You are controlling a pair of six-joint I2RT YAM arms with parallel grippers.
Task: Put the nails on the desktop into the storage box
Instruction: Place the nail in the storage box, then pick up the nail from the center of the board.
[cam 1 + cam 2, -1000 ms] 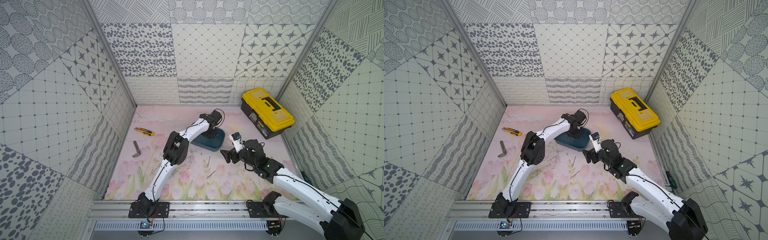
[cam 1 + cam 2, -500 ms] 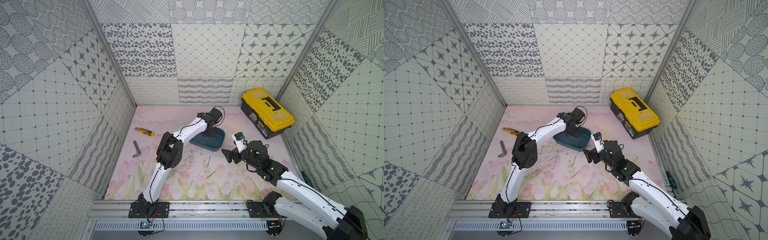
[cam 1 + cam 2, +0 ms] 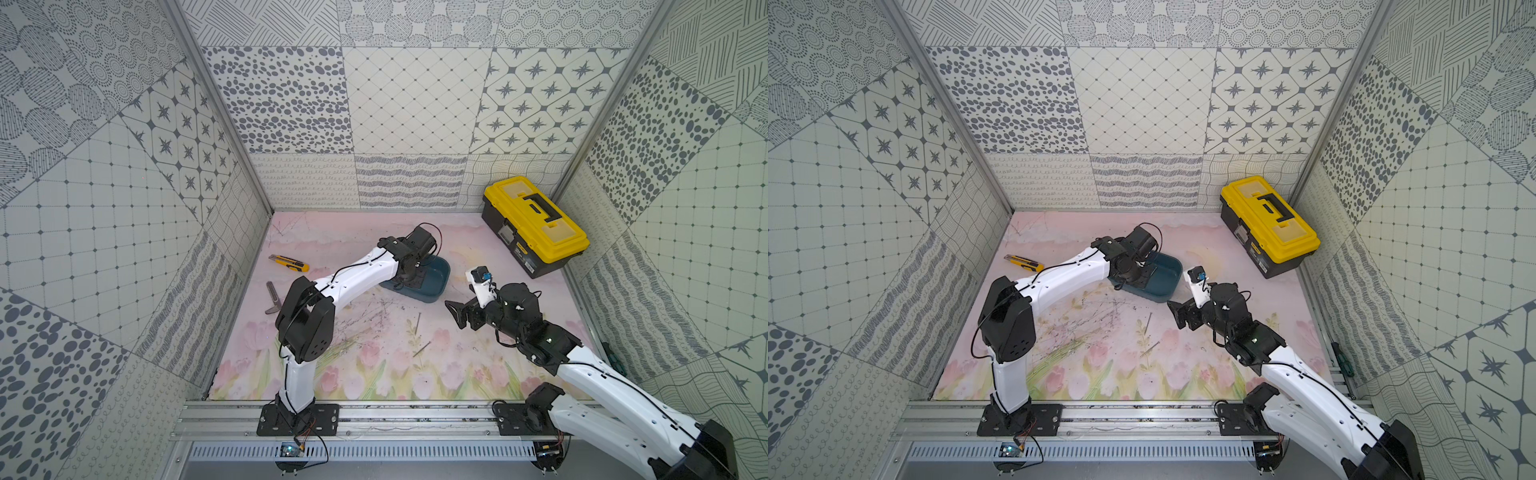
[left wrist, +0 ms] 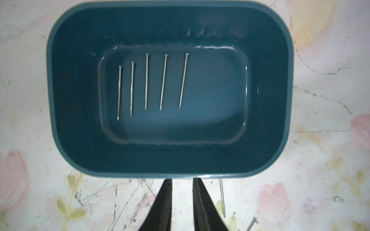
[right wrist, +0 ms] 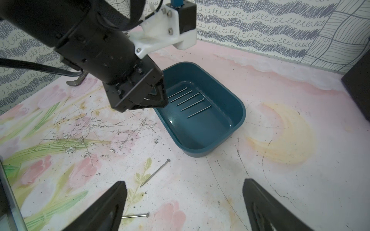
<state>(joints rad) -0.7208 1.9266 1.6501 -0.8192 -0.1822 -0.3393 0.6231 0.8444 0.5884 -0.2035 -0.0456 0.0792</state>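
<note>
Nails, storage box and grippers. Left gripper (image 4: 182,180) is hanging over one long rim of the storage box (image 4: 68,140), its black fingers (image 4: 163,204) standing a narrow gap apart and gripping nothing. Just beyond its tips, five nails (image 4: 146,82) are lying on the box floor, side by side, not touching one another, heads all pointing away from the gripper. On the gripper's own side of that rim, two loose nails (image 3: 417,324) are lying on the desktop (image 4: 320,140), one near the box wall, the other a little farther out. Both are sitting between the left gripper and the right gripper (image 5: 183,182). Right gripper is hovering above the desktop near the box, facing it, jaws standing wide apart and holding nothing. Dark scratches are showing on the tulip print beside the left gripper. Well apart from both grippers, a yellow utility knife (image 3: 289,263) and a bent grey metal bar (image 3: 273,297) are lying on the left arm's outer side. A yellow-lidded black toolbox (image 3: 536,226) is standing in the far corner beyond the right gripper.
</note>
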